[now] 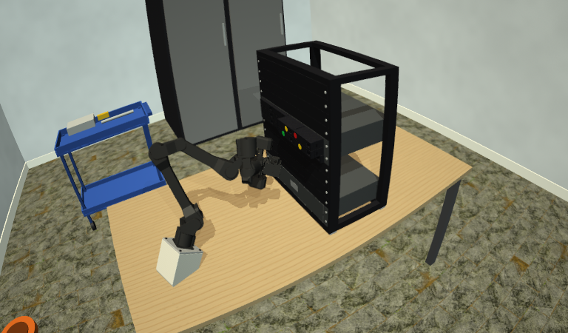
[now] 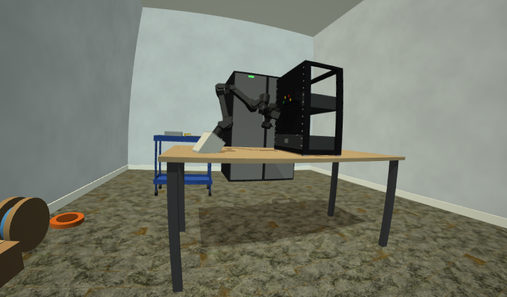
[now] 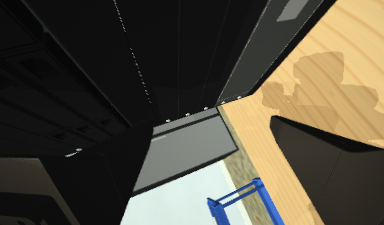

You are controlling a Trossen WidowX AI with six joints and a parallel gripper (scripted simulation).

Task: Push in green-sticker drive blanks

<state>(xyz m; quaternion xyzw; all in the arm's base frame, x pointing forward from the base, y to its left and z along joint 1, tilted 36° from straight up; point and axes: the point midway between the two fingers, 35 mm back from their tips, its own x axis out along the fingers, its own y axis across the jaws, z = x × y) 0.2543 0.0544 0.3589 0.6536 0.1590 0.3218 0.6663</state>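
The black rack [image 1: 333, 178] [image 2: 338, 111] [image 3: 165, 45] stands on the wooden table [image 1: 259, 262] [image 2: 366, 156] [image 3: 350, 35]. Four drive blanks stand out of its front. They carry a green sticker [image 1: 282, 133] [image 2: 283, 101], a red sticker [image 1: 294, 135] [image 2: 288, 96] and two yellow stickers [image 1: 285, 128] [image 1: 299, 146]. My gripper [image 1: 271, 160] [image 2: 274, 111] [image 3: 210, 123] is open and empty. It is close to the rack's front, a little below and left of the green-stickered blank. The wrist view shows dark rack panels; the stickers are hidden there.
A tall grey cabinet [image 1: 197, 61] [image 2: 246, 129] stands behind the table. A blue cart [image 1: 104, 128] [image 2: 179, 140] [image 3: 240, 200] is to the left. The arm's white base [image 1: 177, 262] [image 2: 209, 142] sits near the table's front left. An orange ring [image 2: 67, 219] lies on the floor.
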